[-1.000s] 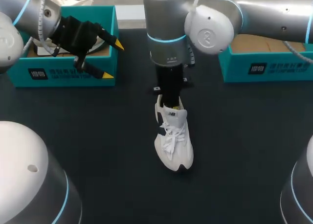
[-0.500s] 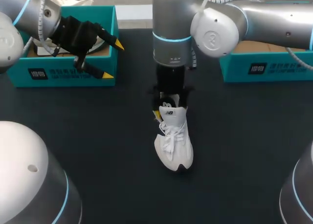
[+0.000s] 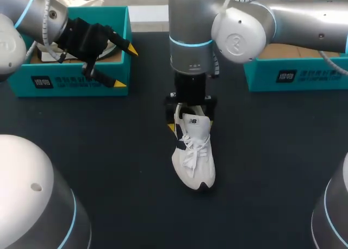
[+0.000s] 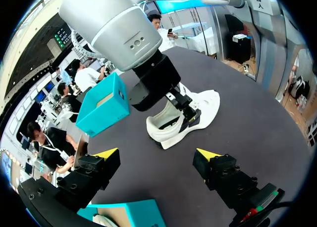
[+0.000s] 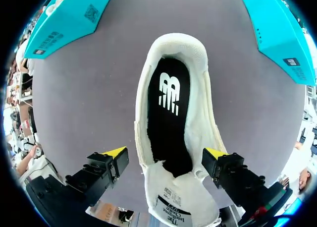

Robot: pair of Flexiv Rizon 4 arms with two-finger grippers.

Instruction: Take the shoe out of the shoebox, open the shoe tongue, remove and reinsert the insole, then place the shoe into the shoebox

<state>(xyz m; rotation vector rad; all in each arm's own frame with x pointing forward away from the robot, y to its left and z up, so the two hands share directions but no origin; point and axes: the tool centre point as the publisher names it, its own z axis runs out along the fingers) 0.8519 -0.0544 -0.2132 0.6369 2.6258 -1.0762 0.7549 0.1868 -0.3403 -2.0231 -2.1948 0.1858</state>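
Observation:
A white shoe [image 3: 193, 157] lies on the dark table, toe toward the near edge. My right gripper [image 3: 191, 125] hangs over its heel end, open, with a yellow-tipped finger on each side of the shoe. From the right wrist, the shoe [image 5: 198, 113] shows its black insole [image 5: 167, 119] lying inside. The tongue [image 5: 179, 207] stands lifted between the fingers of the right gripper [image 5: 166, 152], and neither finger grips anything. My left gripper [image 3: 126, 67] is open and empty over the front wall of the left teal shoebox [image 3: 76, 81]. In the left wrist view, the shoe [image 4: 198, 105] lies ahead of the left gripper [image 4: 157, 153].
A second teal box [image 3: 293, 75] stands at the back right and shows in the left wrist view as a teal box [image 4: 106, 105] behind the shoe. White contents [image 3: 51, 56] lie in the left box. Dark tabletop [image 3: 109, 162] surrounds the shoe.
My right gripper opened from shut and now straddles the shoe's heel end. The right arm shifted slightly rightward. The tongue now stands raised. The left arm has not moved.

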